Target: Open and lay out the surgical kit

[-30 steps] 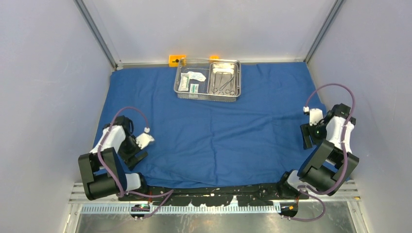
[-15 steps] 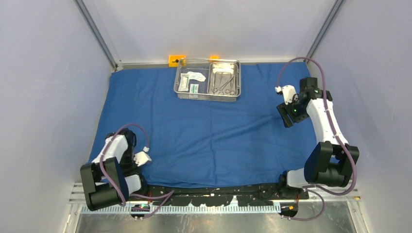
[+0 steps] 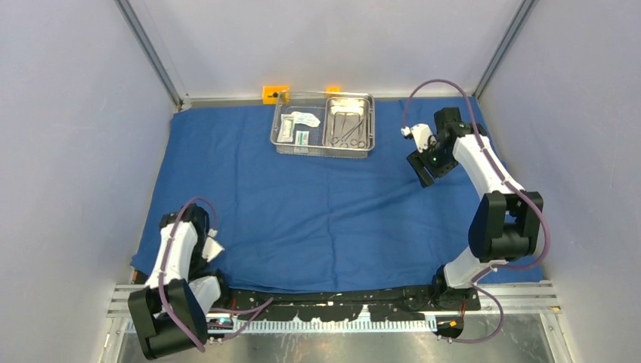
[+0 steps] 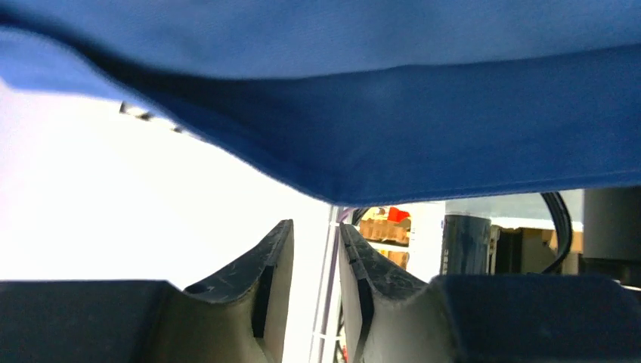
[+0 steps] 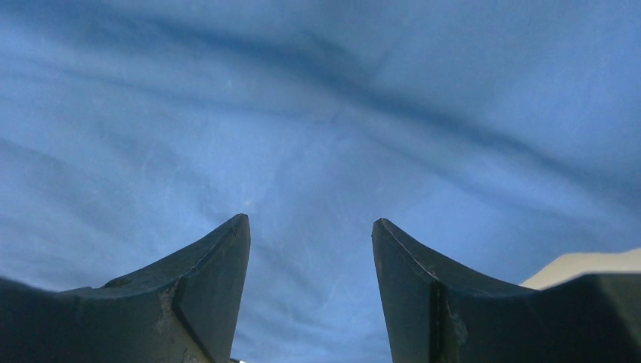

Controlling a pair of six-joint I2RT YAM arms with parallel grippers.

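The large blue cloth wrap lies opened and spread nearly flat, its contents gathered at the far edge, where the steel mesh basket sits just in front of two small orange blocks. Inside the basket, three white-green packets fill the left half and the smaller solid steel tray the right, with the thin scissors and forceps lying in the tray. Nothing has yet been lifted out, so the laying-out appears still to come. The right claw hangs over bare cloth just right of the basket, fingers well apart and empty, seemingly placed to reach for the tray side. At the near left corner, the left claw sits low beside the cloth's hanging edge, its fingers a slim gap apart with nothing between them, likely there to tend that corner.
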